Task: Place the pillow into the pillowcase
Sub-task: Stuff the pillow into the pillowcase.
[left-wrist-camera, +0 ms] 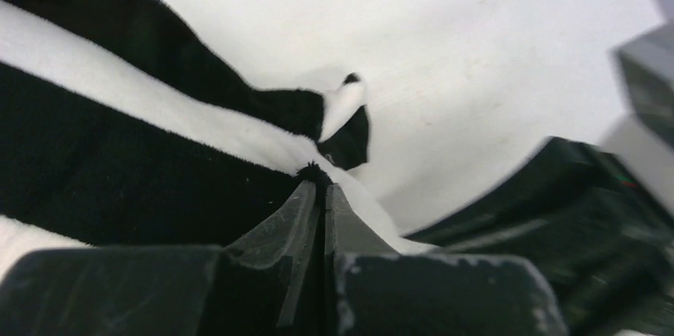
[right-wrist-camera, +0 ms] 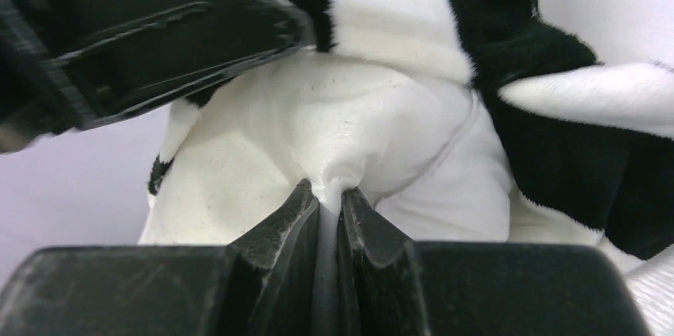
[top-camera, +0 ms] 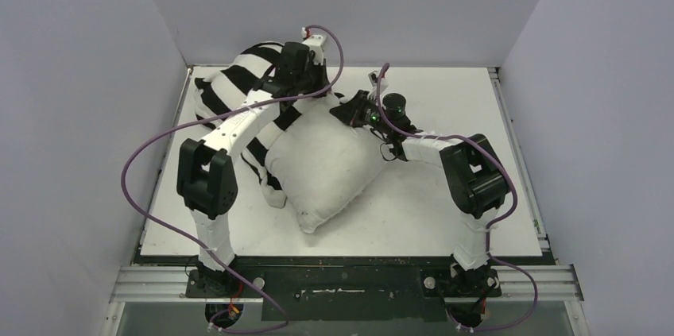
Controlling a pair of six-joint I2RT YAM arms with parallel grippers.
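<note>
The pillow point(top-camera: 322, 165) is lying in the middle of the surface point(top-camera: 445, 209), with one corner pointing toward the near edge. The pillowcase point(top-camera: 218, 94) is lying to its left and behind it, reaching toward the far-left corner and overlapping the pillow's left side. The left claw point(left-wrist-camera: 322, 185) is sitting on the pillowcase's edge at the pillow's far end. The right claw point(right-wrist-camera: 330, 197) is sitting just to its right, on the pillow's far corner.

Robot lab cell, this one, no home. Plain grey panels point(top-camera: 79, 74) stand beyond and to either side of my left gripper point(left-wrist-camera: 322, 183) and right gripper point(right-wrist-camera: 330, 193), and there's a bare white table point(top-camera: 445, 217) beneath them. An aluminium rail point(top-camera: 540, 282) runs behind them at the arm bases, with purple cables point(top-camera: 131, 165) looping loose.
</note>
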